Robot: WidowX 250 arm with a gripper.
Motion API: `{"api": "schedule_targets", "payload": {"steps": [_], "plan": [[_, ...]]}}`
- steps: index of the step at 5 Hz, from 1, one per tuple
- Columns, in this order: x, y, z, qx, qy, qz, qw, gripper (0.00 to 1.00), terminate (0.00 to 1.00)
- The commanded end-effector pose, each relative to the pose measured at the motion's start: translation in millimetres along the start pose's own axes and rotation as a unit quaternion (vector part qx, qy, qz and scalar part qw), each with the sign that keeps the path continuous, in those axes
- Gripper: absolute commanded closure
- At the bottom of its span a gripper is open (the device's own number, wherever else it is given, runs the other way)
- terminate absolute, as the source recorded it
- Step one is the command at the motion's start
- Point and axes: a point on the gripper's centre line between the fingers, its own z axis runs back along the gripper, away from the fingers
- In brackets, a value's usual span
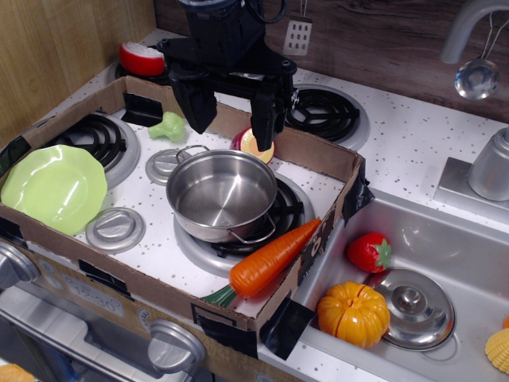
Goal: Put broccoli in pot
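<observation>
The broccoli, a small light-green floret, lies on the stove top at the back, left of my gripper and behind the pot. The shiny steel pot with wire loop handles stands empty on the front right burner. My black gripper hangs above the back rim of the pot with its two fingers wide apart and nothing between them. It is to the right of the broccoli and does not touch it.
A cardboard wall rings the stove top. A light-green plate lies at the left, a carrot at the front right, a red-yellow toy behind the pot. The sink holds a strawberry, a pumpkin and a steel lid.
</observation>
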Motion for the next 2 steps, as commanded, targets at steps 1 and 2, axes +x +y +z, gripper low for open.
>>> {"api": "schedule_targets", "payload": {"steps": [1, 2], "plan": [[0.0, 0.0, 0.0, 0.000, 0.000, 0.000, 1.0000, 0.00, 0.00], [33.3, 16.2, -10.8, -0.001, -0.012, -0.031, 0.9994, 0.00, 0.00]]}}
